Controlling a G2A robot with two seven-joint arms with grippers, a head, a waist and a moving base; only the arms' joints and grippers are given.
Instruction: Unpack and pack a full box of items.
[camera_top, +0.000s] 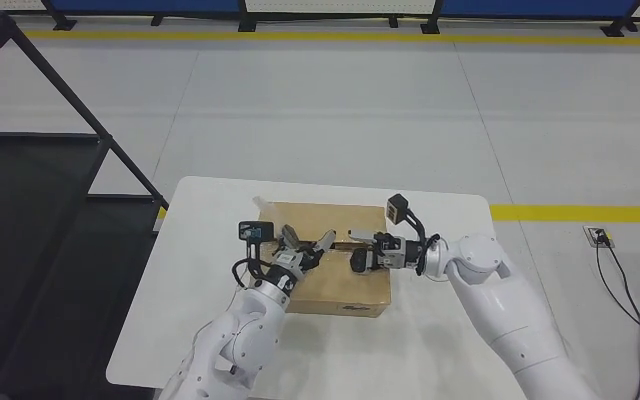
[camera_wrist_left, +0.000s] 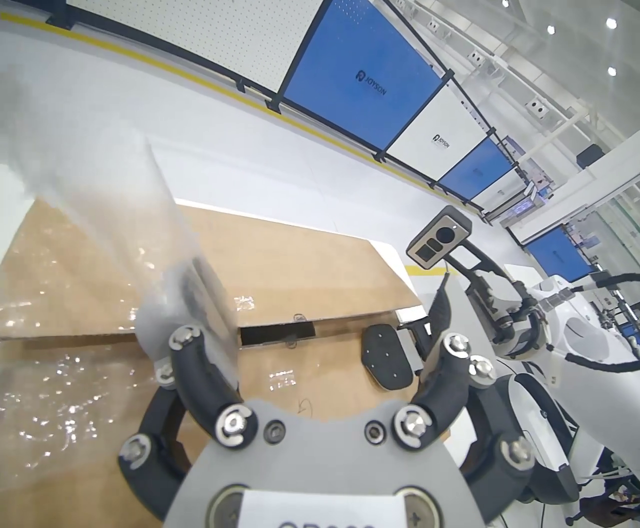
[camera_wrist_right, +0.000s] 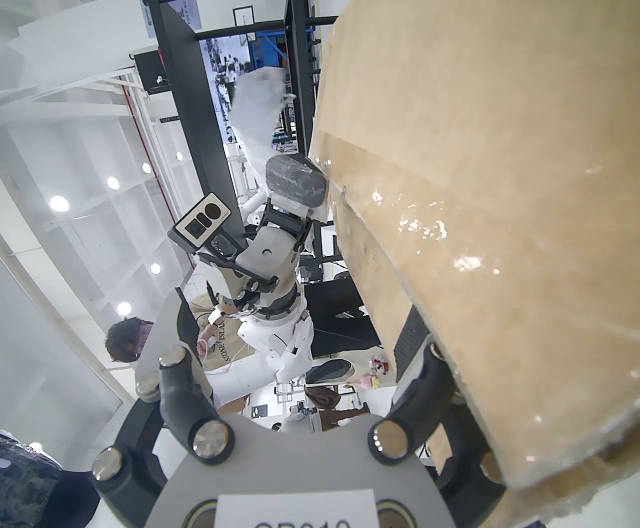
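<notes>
A brown cardboard box (camera_top: 330, 290) lies shut on the white table, with glossy clear tape on its top (camera_wrist_left: 75, 380). My left gripper (camera_top: 305, 242) hovers over the middle of the top, open (camera_wrist_left: 320, 290). A peeled strip of clear tape (camera_wrist_left: 165, 225) clings to one of its fingers and stands up from it. A dark slot (camera_wrist_left: 277, 332) shows at the seam between the flaps. My right gripper (camera_top: 360, 260) is at the seam from the other side, open (camera_wrist_right: 290, 320), one finger (camera_wrist_right: 415, 345) against the cardboard flap's (camera_wrist_right: 475, 200) edge. The tape strip (camera_wrist_right: 257, 110) also shows there.
The white table (camera_top: 200, 300) has bare room on all sides of the box. A black metal frame (camera_top: 70, 190) stands off the table's left side. Pale floor with a yellow line (camera_top: 560, 212) lies beyond.
</notes>
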